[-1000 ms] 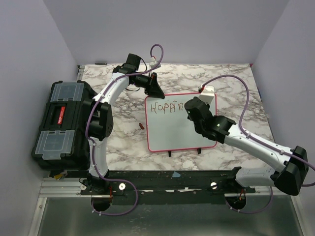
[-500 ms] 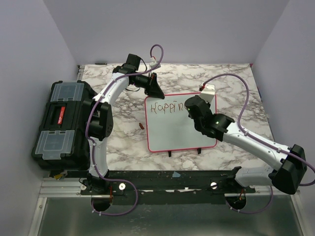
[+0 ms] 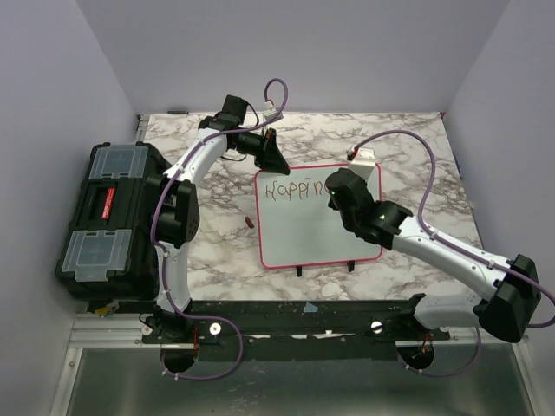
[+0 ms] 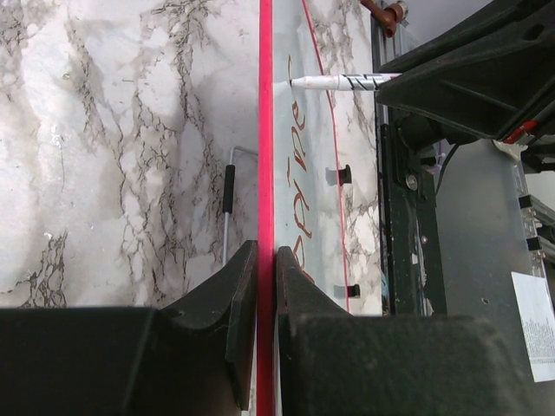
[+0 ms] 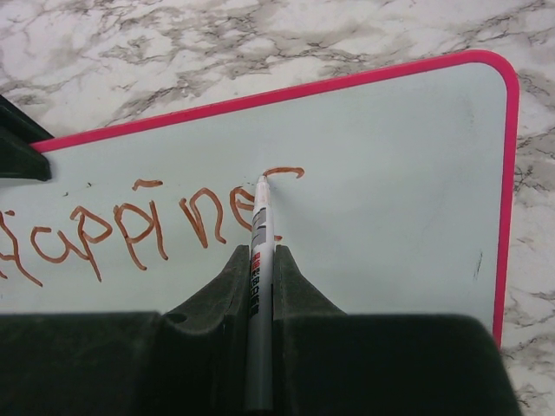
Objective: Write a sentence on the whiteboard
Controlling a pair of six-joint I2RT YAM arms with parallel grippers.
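Observation:
The whiteboard (image 3: pixel 303 230) with its pink-red frame stands tilted on the marble table, also seen as whiteboard (image 5: pixel 390 173) and whiteboard (image 4: pixel 312 173). Red-brown lettering (image 5: pixel 130 227) reads roughly "Happine", with a fresh short stroke above the pen tip. My right gripper (image 5: pixel 260 260) is shut on a white marker (image 5: pixel 258 251), whose tip touches the board just right of the last letter. My left gripper (image 4: pixel 265 260) is shut on the board's top frame edge (image 4: pixel 264 130). From above, the left gripper (image 3: pixel 276 160) sits at the board's top-left corner and the right gripper (image 3: pixel 334 192) hides the end of the writing.
A black toolbox (image 3: pixel 108 221) stands at the table's left edge. A small red cap-like piece (image 3: pixel 249 222) lies left of the board. A thin rod with a black sleeve props the board up from behind. Grey walls close in on three sides.
My right gripper has barely moved over the board with the marker. The left arm and the board have stayed put.

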